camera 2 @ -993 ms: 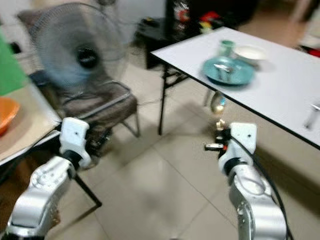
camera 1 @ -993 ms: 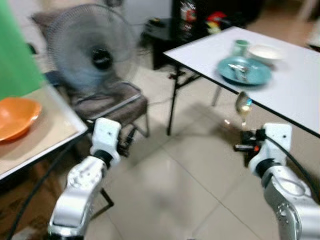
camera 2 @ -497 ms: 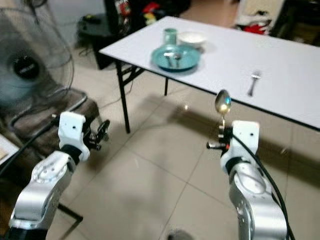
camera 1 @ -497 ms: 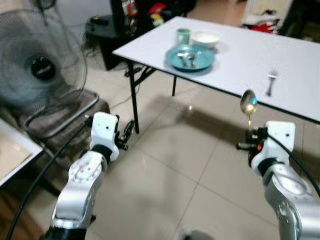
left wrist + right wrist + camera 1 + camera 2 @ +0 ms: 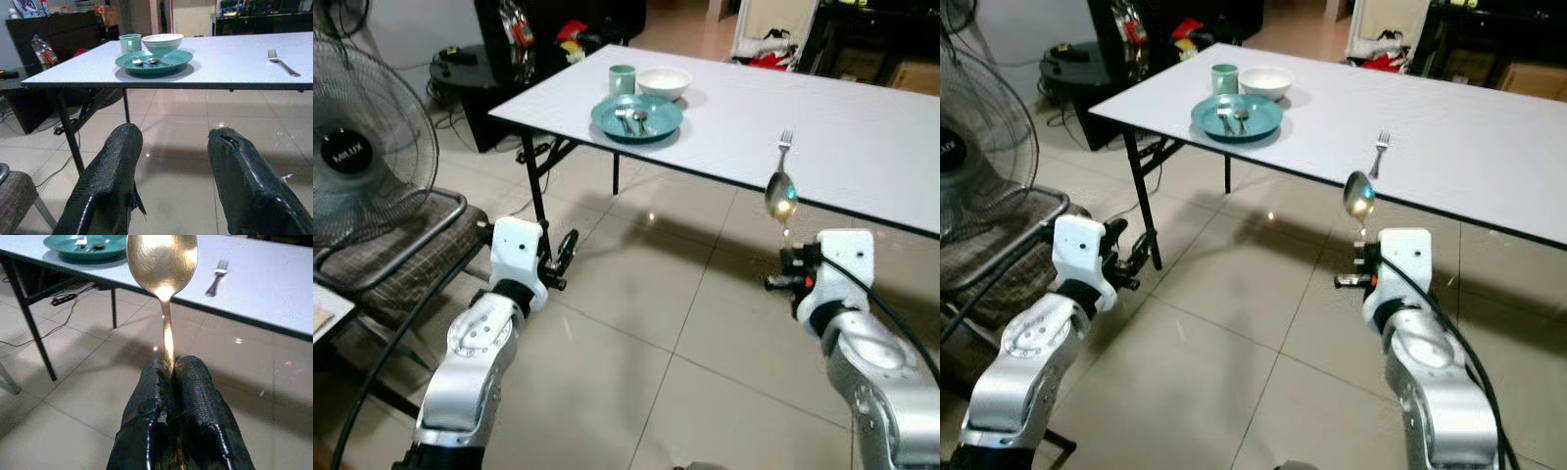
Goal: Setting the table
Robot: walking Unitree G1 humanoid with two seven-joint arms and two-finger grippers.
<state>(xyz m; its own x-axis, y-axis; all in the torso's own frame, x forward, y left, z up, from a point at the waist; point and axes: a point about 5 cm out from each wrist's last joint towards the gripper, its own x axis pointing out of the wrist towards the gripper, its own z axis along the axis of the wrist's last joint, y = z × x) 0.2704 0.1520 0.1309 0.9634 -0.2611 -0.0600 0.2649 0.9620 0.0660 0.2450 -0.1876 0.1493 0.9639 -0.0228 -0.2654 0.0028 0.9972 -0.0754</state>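
A white worktop [image 5: 862,127] carries a teal plate [image 5: 636,117] (two utensils lie on it), a white bowl [image 5: 664,81] and a green cup [image 5: 622,77] behind it, and a fork [image 5: 784,140] well apart. The right gripper [image 5: 168,374] has its jaws clamped on a golden spoon [image 5: 163,259], upright, over the floor before the worktop's edge. The left gripper [image 5: 171,152] hangs with jaws spread, holding nothing.
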